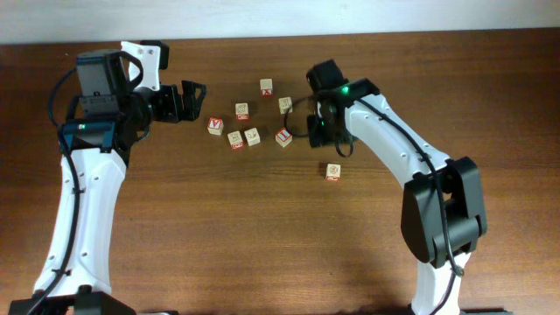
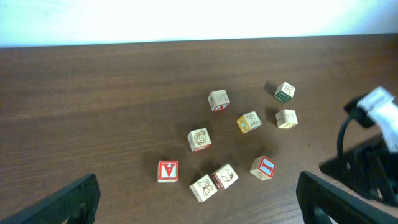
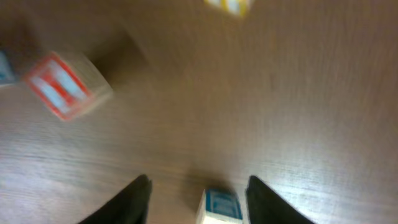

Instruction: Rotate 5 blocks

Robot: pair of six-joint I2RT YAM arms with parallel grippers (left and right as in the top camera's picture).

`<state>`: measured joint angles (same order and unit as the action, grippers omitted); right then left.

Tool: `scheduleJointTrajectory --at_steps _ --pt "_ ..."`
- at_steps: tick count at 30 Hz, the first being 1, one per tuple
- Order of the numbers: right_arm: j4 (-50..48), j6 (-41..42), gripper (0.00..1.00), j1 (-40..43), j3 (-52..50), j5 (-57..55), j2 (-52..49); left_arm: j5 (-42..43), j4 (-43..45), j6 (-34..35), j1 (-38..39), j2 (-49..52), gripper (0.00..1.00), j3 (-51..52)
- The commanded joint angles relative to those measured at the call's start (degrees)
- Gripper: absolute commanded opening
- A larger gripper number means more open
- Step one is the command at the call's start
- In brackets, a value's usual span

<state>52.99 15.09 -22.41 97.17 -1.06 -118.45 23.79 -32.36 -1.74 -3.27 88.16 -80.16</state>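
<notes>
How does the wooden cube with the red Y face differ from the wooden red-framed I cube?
The Y cube shows a red letter, the I cube a blue one. The Y cube sits square-on, the I cube turned diagonally. Both rest free on the table.

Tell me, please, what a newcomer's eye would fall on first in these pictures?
The scatter of tiny wooden alphabet cubes on the table draws the eye first, the left gripper open beside it. In the right wrist view, the right gripper straddles a blue-faced cube with its jaws apart. One lone cube sits apart, nearer the robot.
</notes>
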Motion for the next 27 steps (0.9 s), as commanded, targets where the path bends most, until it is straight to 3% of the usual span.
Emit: scheduleJointTrajectory --at_steps 1,3,6,16,24,27 --pt "-6.82 -10.58 0.57 -3.21 0.98 -0.48 -0.17 0.44 0.13 -0.92 0.02 0.46 0.99 -1.09" --pt "-10.19 -16.50 0.66 -4.50 0.98 -0.46 -1.16 0.44 0.13 -0.92 0.02 0.46 0.99 -1.09" --pt "-13.51 -25.97 0.67 -5.77 0.98 -0.46 -3.39 0.44 0.13 -0.92 0.02 0.46 0.99 -1.09" --pt "-19.02 -28.30 0.66 -6.45 0.98 3.89 -10.47 0.44 0.13 -0.92 0.02 0.46 0.99 -1.09" --pt "-19.74 -18.14 0.31 -6.45 1.22 3.37 -11.13 0.44 0.13 -0.92 0.02 0.46 0.99 -1.09" --pt "-15.58 -9.44 0.30 -6.45 2.97 1.70 -9.22 0.44 0.13 -0.92 0.02 0.46 0.99 -1.09"
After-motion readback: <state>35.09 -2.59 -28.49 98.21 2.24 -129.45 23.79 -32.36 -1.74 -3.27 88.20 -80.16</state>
